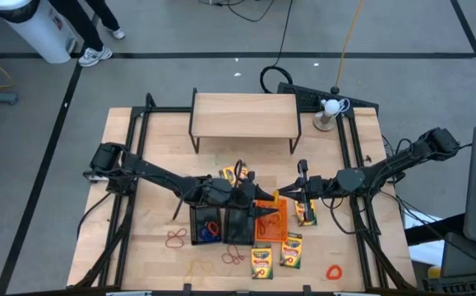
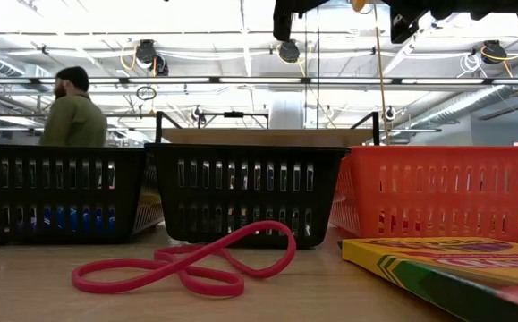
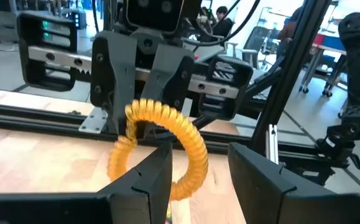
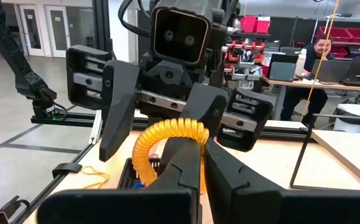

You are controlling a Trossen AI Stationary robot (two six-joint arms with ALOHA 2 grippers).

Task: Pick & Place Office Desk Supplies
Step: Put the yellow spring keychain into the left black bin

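An orange coiled band (image 3: 195,146) (image 4: 167,129) is held in the air between my two grippers, above the orange mesh tray (image 1: 274,224) (image 2: 437,188). My right gripper (image 4: 203,168) (image 1: 293,193) is shut on it. Facing it, my left gripper (image 3: 201,180) (image 1: 254,201) is open, and one of its fingers stands in front of the band's loop. Two black mesh trays (image 1: 206,215) (image 1: 238,230) sit left of the orange one; the left one holds a blue band. Crayon boxes (image 1: 261,261) (image 1: 291,249) (image 1: 306,212) and a red band (image 2: 187,264) lie flat on the table. My right gripper pinches one side of the coiled band's loop (image 3: 132,118) between its two fingers, coming level from the table's right. The band is lifted clear, and its loop arches out toward the left gripper. My left gripper has the loop passing behind one finger (image 3: 158,177); I cannot tell whether they touch.
A light wooden shelf (image 1: 244,115) stands at the far side, with a white ball on a stand (image 1: 330,107) to its right. More bands (image 1: 176,238) (image 1: 233,256) (image 1: 334,271) lie near the table's near edge. A person (image 2: 72,112) shows in the room behind.
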